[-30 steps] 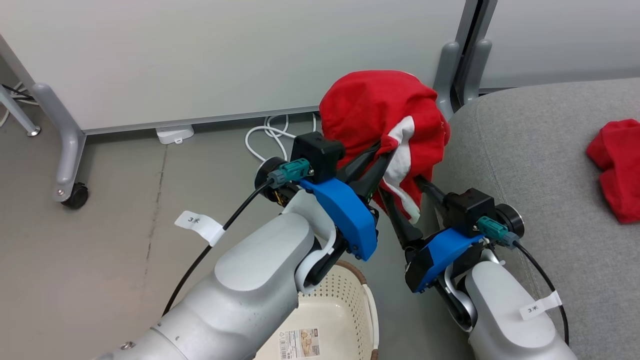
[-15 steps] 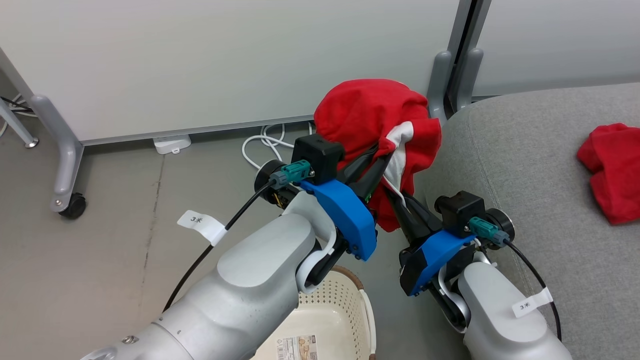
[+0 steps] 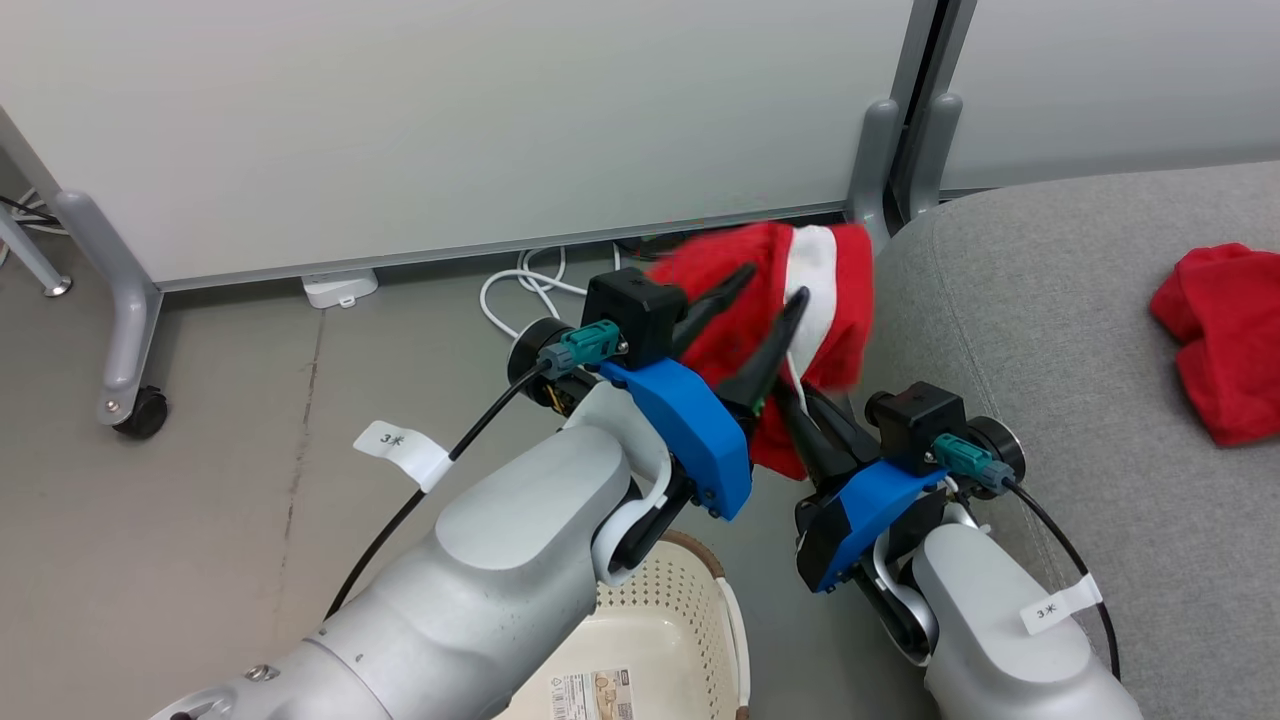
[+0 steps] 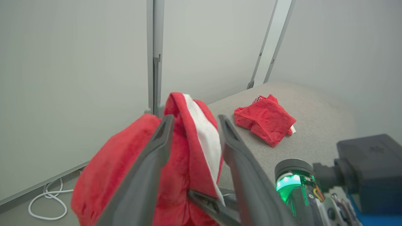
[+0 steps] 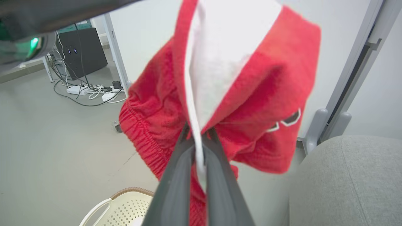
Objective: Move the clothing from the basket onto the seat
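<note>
One red garment (image 3: 790,300) was held in the air beside the seat (image 3: 1050,330), pinched at its white stripe by the right gripper (image 5: 197,135), while the left gripper (image 4: 194,118) was spread apart around it.

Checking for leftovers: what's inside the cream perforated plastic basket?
The visible part of the cream perforated plastic basket shows a bare bottom with a printed label, no red fabric. The rest is covered by the pale left forearm.
</note>
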Tool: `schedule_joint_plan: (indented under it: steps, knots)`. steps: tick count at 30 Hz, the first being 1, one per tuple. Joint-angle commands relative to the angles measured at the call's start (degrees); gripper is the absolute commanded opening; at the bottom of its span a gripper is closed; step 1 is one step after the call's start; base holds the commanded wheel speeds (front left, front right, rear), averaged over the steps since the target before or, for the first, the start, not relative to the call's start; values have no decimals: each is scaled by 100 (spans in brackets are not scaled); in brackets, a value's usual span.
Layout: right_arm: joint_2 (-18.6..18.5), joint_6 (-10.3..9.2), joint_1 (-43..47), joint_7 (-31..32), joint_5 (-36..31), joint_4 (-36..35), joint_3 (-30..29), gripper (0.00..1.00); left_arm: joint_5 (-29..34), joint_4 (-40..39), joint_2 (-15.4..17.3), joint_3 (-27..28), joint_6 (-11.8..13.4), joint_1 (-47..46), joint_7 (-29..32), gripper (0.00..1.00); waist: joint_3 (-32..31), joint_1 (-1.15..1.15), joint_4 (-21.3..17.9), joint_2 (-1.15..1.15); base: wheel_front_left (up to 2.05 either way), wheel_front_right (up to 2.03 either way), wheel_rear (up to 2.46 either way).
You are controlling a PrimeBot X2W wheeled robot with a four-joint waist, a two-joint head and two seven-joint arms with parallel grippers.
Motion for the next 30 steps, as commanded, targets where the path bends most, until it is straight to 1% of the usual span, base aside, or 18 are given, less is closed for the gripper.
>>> schedule_joint_plan:
  steps: [1,10,14,16,18,22,26,30]
  knots:
    - [3,1,-95,-33,56,8,5,0,-5,21,3,-15,0,-116,-35,100,0,0,-1,0,0,0,0]
    - [3,1,-124,-36,76,26,26,0,-63,73,3,-65,53,-120,-68,100,-5,0,-38,0,0,0,0]
    - [2,1,-106,-37,104,-107,-15,0,12,163,17,-3,65,-68,-85,100,23,0,-166,0,0,0,0]
    - [2,1,-67,-36,78,-221,-65,0,83,195,80,39,74,2,-88,100,63,0,-284,0,0,0,0]
    - [-2,1,-17,-37,19,-341,-119,0,175,169,176,148,86,53,-90,100,113,0,-446,0,0,0,0]
    - [-1,1,96,-36,-133,-644,-169,0,499,-92,437,542,183,280,-93,100,238,0,-860,0,0,0,0]
    - [-1,1,248,44,-322,-1012,-213,0,939,-568,806,1154,298,688,-95,100,351,0,-1360,0,0,0,0]
    - [-1,1,455,184,-504,-1544,-340,0,1417,-1113,1156,1840,411,1288,-95,100,453,0,-1869,0,0,0,0]
